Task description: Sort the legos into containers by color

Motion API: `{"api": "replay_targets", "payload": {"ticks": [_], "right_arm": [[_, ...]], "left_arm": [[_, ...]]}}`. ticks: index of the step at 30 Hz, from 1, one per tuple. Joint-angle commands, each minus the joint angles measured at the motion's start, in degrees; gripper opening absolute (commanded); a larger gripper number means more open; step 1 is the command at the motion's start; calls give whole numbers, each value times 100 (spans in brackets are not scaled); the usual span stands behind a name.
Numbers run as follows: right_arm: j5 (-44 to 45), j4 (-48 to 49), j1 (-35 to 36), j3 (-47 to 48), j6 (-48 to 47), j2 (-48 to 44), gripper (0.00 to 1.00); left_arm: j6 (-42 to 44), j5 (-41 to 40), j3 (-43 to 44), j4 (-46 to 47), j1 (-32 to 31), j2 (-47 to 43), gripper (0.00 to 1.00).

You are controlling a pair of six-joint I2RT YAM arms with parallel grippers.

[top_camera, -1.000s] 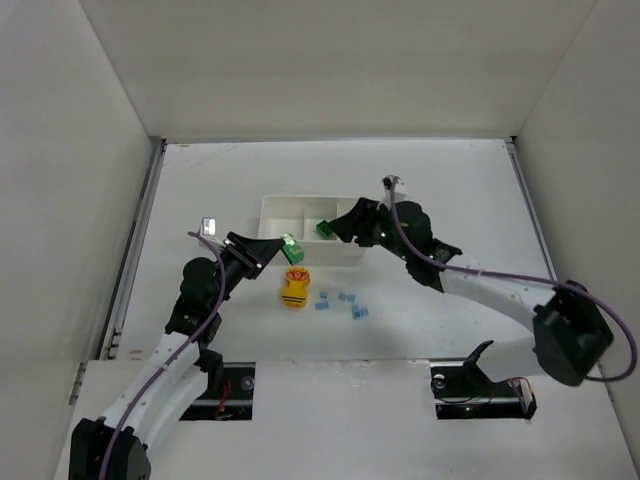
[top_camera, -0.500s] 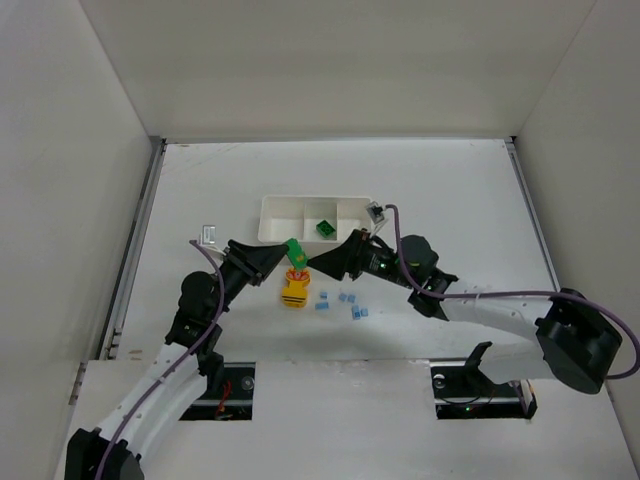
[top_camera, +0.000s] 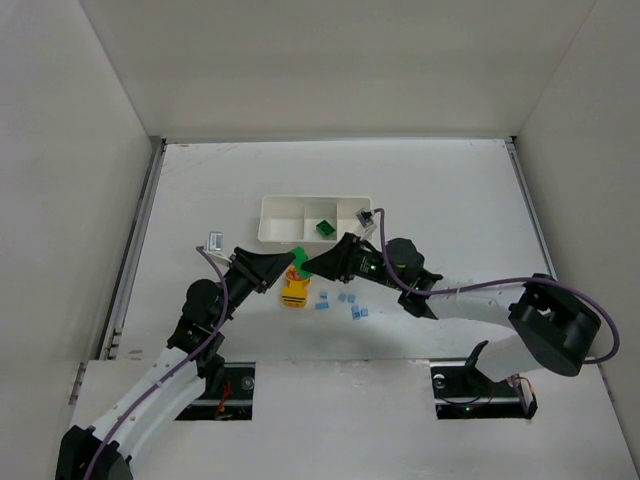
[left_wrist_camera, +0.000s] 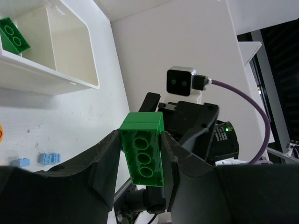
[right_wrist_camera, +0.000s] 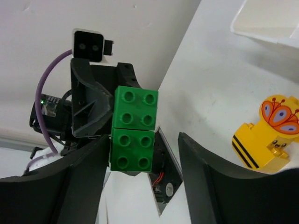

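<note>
Currently, a green two-brick stack is being clamped by the left gripper, narrowed onto its sides and raised off the table on the near side of the white tray. It is being flanked by the right gripper, fingers parted, a gap being left on one side.

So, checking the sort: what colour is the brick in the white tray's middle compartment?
Bright green brick; top view best.

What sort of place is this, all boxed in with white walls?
Probably a robot test bench in a lab: white panels box in a table, a left arm and right arm are mounted at its near edge, and the props are toy bricks and a divided tray.
</note>
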Motion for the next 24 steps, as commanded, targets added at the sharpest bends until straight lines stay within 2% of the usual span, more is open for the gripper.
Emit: {"api": "replay_targets", "payload": {"ticks": [1,10,24], "right_arm": [[52,496,111,26,74,18,60],[-36,611,120,8,127,9,35],[-299,128,-636,-27,31,-501,33]], "left_arm": [[-38,-119,-32,484,-42,-105,15],[6,-119,-85,493,-33,-43,14],[234,179,-102,422,178,45,12]]}}
